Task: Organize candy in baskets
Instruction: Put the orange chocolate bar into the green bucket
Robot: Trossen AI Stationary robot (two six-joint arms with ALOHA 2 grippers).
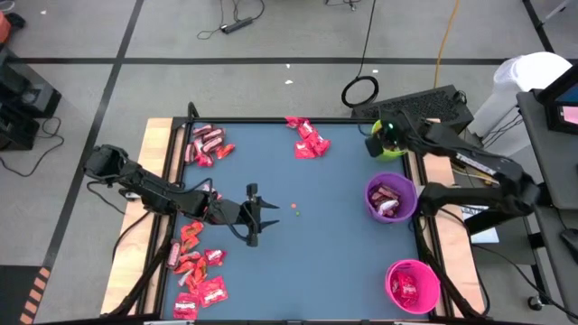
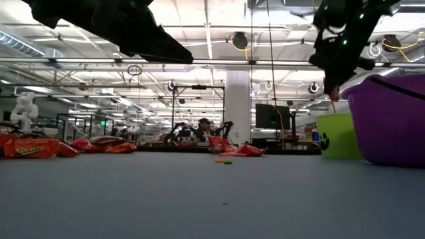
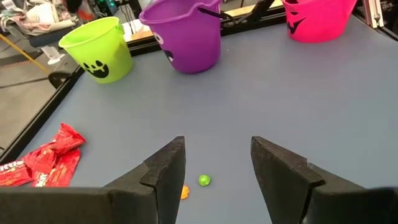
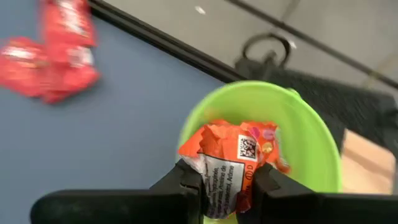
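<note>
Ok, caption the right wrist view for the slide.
Right gripper shut on an orange-red candy packet, held directly above the open lime green basket.

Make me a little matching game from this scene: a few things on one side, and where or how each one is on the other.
Things:
1. left gripper
2. right gripper
3. purple basket
4. pink basket

States:
A. holds red wrappers, nearest the table's front edge
B. open and empty, over the table's middle
C. sits between the other two baskets
D. shut on an orange candy wrapper over the lime green basket

Pairs: 1-B, 2-D, 3-C, 4-A
</note>
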